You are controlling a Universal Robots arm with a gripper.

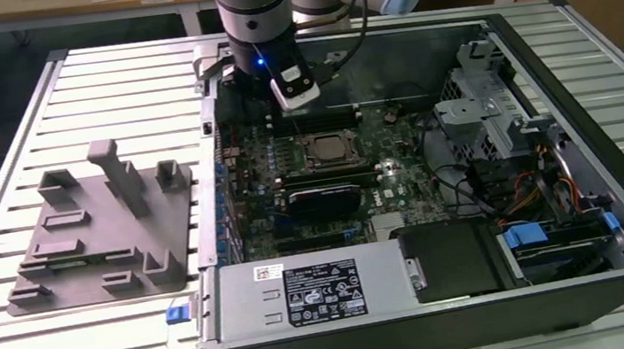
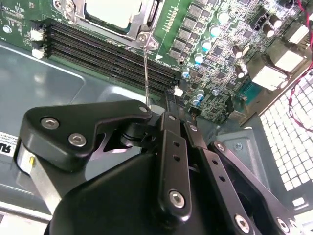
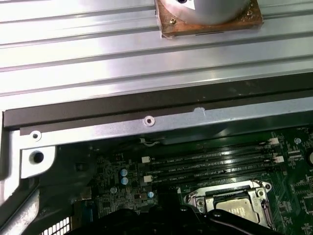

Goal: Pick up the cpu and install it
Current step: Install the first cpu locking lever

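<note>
Inside socket frame [image 2: 143, 25], silvery square cpu [image 2: 113, 11]

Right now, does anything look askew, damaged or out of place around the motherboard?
Nothing damaged or spilled. The cpu lies flat and square in its socket frame; one thin metal lever sticks up from the frame's corner, apparently unlatched.

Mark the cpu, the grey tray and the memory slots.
cpu [image 2: 115, 12]: second wrist view, on its silver top.
tray [image 1: 112, 236]: exterior view, on its flat base.
memory slots [image 3: 210, 164]: first wrist view, middle of the row.
</note>
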